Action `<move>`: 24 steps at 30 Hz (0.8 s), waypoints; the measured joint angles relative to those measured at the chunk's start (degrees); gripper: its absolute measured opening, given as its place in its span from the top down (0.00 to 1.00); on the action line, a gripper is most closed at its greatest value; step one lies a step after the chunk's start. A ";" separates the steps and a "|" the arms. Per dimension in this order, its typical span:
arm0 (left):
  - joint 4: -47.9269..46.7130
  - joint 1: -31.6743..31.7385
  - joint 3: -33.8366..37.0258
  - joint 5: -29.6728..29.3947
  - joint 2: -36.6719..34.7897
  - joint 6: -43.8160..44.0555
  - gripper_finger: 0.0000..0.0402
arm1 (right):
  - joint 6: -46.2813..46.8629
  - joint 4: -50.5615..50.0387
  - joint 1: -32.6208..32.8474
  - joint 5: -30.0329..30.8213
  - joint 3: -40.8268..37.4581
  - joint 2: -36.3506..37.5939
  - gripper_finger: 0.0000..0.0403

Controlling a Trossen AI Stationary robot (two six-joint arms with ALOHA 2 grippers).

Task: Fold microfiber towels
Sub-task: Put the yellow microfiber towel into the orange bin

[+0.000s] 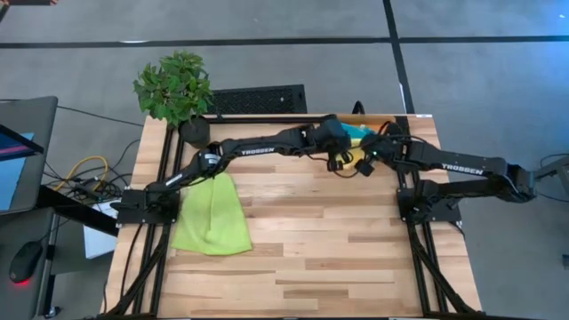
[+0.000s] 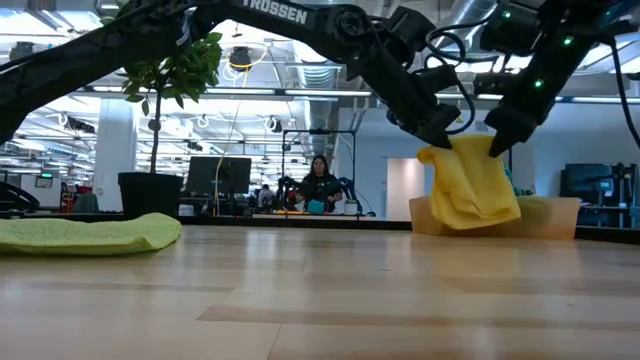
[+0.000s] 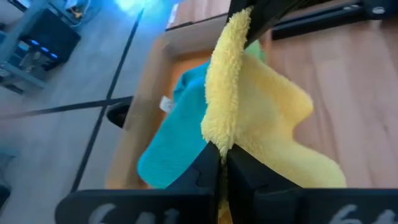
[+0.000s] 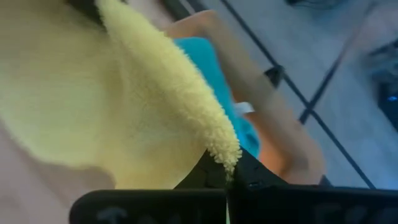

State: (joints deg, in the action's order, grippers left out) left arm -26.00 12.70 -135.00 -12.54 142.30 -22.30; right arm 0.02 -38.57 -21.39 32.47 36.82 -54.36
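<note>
Yellow towel (image 2: 470, 195) held aloft above counter (image 2: 320, 290), pinched at top corners by left tool (image 2: 447, 133) and right tool (image 2: 497, 140), both clamped

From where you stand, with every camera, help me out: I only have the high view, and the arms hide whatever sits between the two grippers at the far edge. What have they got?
Observer: Both hold the yellow towel. The left gripper and the right gripper are each shut on its top edge, and it hangs clear of the table.
Operator: Is anything left in the tray?
Observer: Yes, the teal towel lies in the orange tray, right behind the yellow one.
Operator: And the green one by the left arm's base?
Observer: The green towel lies flat on the wood, untouched.
</note>
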 joint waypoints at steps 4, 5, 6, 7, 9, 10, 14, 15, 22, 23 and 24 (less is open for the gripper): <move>2.04 0.78 0.00 -1.37 0.00 -0.06 1.00 | -0.01 2.60 -2.49 2.99 0.00 -1.07 0.97; 2.47 1.02 0.00 -1.75 0.00 -0.16 1.00 | -0.02 3.29 -3.08 3.54 0.00 -1.26 0.97; 3.28 1.22 0.00 -1.76 0.02 -0.58 1.00 | -0.05 3.82 -3.70 3.83 0.00 -1.28 0.96; 3.96 1.46 0.00 -1.69 0.02 -1.12 1.00 | -0.05 4.48 -4.28 4.32 0.00 -1.23 0.96; 4.38 1.80 0.00 -1.57 0.02 -1.88 1.00 | -0.10 5.20 -4.90 4.56 0.02 -1.23 0.97; 4.35 1.86 0.00 -1.46 0.05 -1.88 1.00 | -0.41 5.22 -5.01 4.51 0.02 -1.23 0.98; 3.27 1.53 0.00 0.39 0.08 -1.95 1.00 | -1.95 4.62 -4.37 3.75 0.07 -0.44 0.98; 2.71 1.33 0.00 1.06 -0.03 -2.23 1.00 | -1.97 3.99 -4.05 2.58 0.19 -0.27 0.98; 2.82 -0.12 0.00 2.67 -1.36 -3.20 1.00 | -1.12 0.82 -1.49 0.72 2.98 0.08 0.98; 2.69 -0.12 0.02 2.71 -1.69 -3.20 1.00 | -1.14 0.84 -1.47 1.04 3.46 0.08 0.98; 2.98 -0.08 0.02 2.68 -1.94 -3.22 1.00 | -1.35 0.88 -1.56 1.26 3.90 0.08 0.98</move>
State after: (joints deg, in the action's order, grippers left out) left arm -23.02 12.62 -134.98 -9.86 140.36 -25.51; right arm -1.33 -37.70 -22.95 33.73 40.72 -54.28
